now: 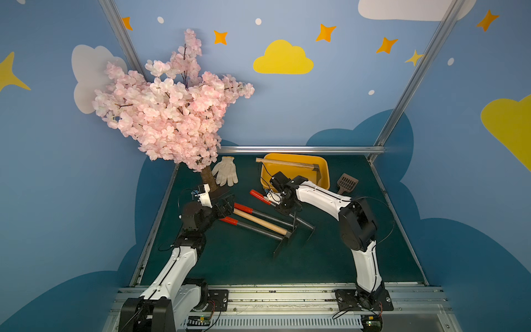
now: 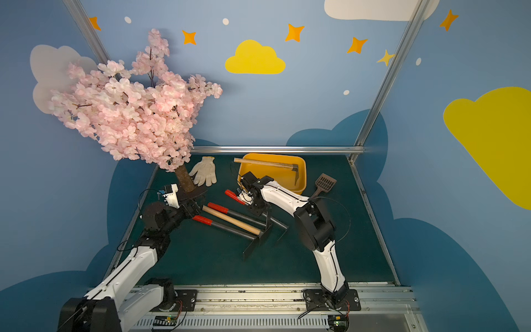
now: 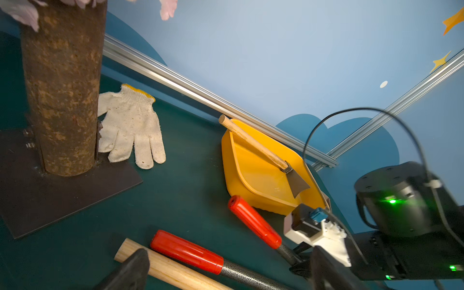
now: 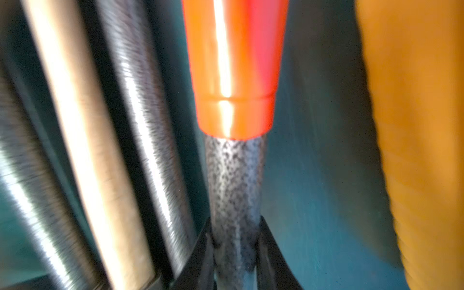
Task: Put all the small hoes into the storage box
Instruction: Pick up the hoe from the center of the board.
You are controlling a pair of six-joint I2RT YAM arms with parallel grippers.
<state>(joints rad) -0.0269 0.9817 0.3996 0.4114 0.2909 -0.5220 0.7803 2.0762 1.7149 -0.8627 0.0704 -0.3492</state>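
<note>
Though blurry, hoe (image 4: 235, 175) seemingly in hand (image 4: 235, 223)

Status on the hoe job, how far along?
Done: one wooden-handled hoe rests in the storage box. In hand: right gripper, jaws shut on the shaft of a red-handled hoe beside the box. To do: carry it in; three more hoes lie on the mat.

In both top views the right arm (image 1: 316, 195) is covering the near left corner of the storage box (image 1: 301, 156) and the mid shaft of the red-handled hoe (image 1: 258, 196); in the right wrist view the right gripper (image 4: 236, 241) is showing fingertips only, the picture's edge cropping the rest; the neighbouring handles (image 4: 82, 125) are blurring into streaks there; the left gripper (image 3: 226, 270) is being cropped likewise in its wrist view.
</note>
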